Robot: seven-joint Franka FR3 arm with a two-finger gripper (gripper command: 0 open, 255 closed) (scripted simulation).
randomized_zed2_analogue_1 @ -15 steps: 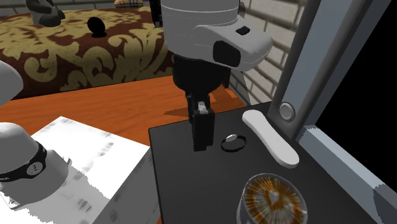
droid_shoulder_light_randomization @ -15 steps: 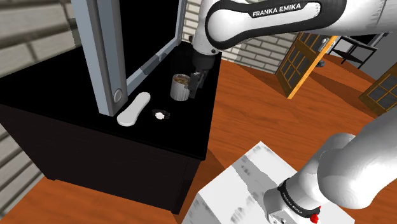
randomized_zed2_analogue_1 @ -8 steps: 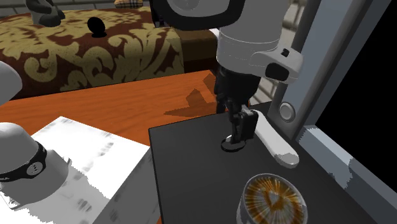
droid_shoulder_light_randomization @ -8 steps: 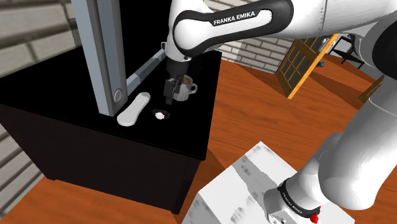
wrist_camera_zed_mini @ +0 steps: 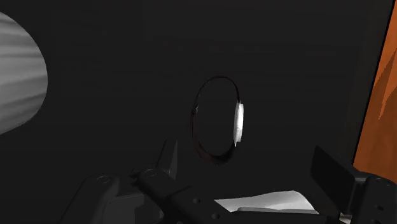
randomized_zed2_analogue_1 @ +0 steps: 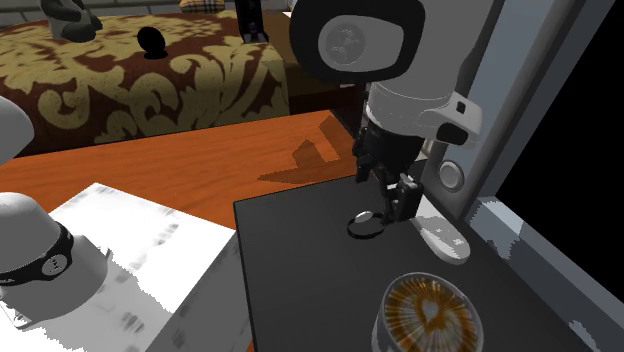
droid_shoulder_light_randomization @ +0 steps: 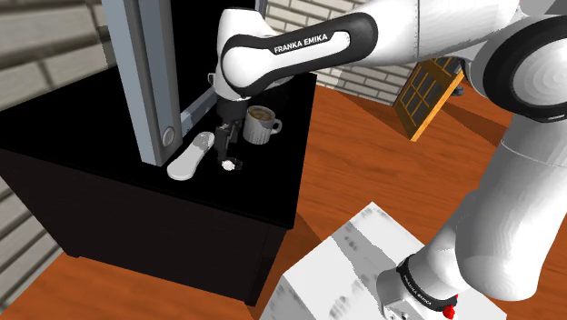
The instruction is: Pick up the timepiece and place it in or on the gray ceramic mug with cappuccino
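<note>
One step, the reach for the grasp, is judged to be in hand: the small timepiece with a thin black band and a white face (droid_shoulder_light_randomization: 231, 165) (randomized_zed2_analogue_1: 366, 222) (wrist_camera_zed_mini: 237, 124) lies flat on the black cabinet top (droid_shoulder_light_randomization: 109, 123) (randomized_zed2_analogue_1: 300, 280), near the grey ceramic mug of cappuccino (droid_shoulder_light_randomization: 259, 125) (randomized_zed2_analogue_1: 430, 318) but apart from it. It is not yet held. The all-black two-finger gripper (droid_shoulder_light_randomization: 223, 150) (randomized_zed2_analogue_1: 400, 203) (wrist_camera_zed_mini: 247, 156) hangs just above the timepiece, on the side toward the white oblong object, and its fingers are seen spread wide in the wrist view, with nothing clasped. A short descent is called for next, so that the band is straddled before the fingers are closed; then a lift and a short carry to the mug's open rim, where the froth is shown undisturbed. A white oblong object (droid_shoulder_light_randomization: 189, 156) (randomized_zed2_analogue_1: 440, 237) lies farther from the mug than the timepiece, beside a tall grey frame (droid_shoulder_light_randomization: 145, 73) (randomized_zed2_analogue_1: 480, 100). Beyond the mug's cabinet an orange wooden floor (droid_shoulder_light_randomization: 363, 164), a pale brick wall (droid_shoulder_light_randomization: 382, 68) and a brown patterned carpet (randomized_zed2_analogue_1: 150, 90) are seen.
</note>
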